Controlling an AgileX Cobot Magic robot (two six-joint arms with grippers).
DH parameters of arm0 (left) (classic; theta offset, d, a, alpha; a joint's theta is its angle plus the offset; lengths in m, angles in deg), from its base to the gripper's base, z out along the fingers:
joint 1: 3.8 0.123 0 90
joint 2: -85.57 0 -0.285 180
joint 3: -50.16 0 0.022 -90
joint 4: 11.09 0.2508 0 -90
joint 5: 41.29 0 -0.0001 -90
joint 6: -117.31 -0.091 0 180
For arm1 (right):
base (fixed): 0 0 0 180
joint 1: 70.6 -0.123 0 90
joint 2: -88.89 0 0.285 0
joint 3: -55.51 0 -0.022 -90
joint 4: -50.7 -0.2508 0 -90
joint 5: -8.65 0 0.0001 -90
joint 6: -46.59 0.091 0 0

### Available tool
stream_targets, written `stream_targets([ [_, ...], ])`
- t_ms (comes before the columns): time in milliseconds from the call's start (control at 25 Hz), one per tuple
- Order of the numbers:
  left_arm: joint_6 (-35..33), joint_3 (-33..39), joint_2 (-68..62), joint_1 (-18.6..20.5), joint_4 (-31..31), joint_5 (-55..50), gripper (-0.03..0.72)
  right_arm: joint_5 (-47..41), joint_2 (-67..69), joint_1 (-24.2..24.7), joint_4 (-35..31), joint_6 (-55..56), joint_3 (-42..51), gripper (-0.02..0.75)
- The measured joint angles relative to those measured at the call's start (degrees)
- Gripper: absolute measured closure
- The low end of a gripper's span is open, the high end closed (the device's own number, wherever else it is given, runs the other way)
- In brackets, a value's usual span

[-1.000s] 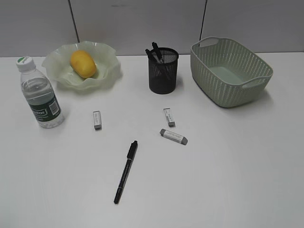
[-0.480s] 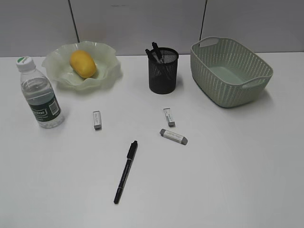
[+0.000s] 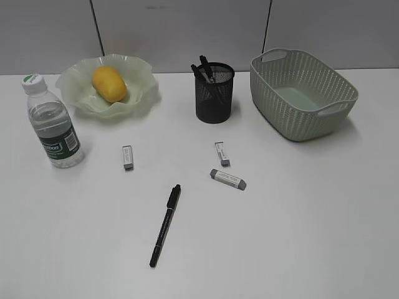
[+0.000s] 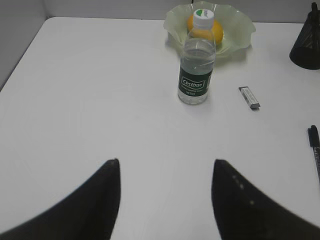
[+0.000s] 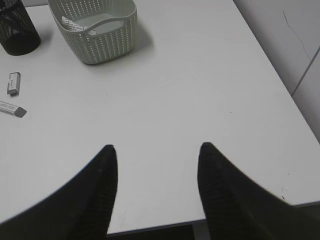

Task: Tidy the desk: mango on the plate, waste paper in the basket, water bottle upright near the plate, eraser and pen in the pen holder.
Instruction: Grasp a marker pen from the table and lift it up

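Left wrist cam: gripper [image 4: 165,162] open, nothing between jaws, over bare white worktop [image 4: 100,90].
Water bottle [image 4: 196,65] upright, center-top of view, dark green label facing cam, white cap w/ green mark. Directly behind it: plate [image 4: 235,30] w/ wavy rim, mango [image 4: 216,31] in it, partly hidden by bottle cap. Eraser [image 4: 249,97] lying flat just right of bottle, not touching. Pen holder [image 4: 306,45] cut off at top-right edge. Pen [image 4: 315,150] tip end at right edge, rest out of frame.
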Motion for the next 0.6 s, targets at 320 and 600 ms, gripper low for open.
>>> stream_targets([
  [320, 0.0, 0.0, 0.0, 0.0, 0.0, 0.0, 0.251, 0.1, 0.0, 0.0, 0.0, 0.0, 0.0, 0.321],
  [600, 0.0, 0.0, 0.0, 0.0, -0.1, 0.0, 0.256, 0.1, 0.0, 0.0, 0.0, 0.0, 0.0, 0.321],
])
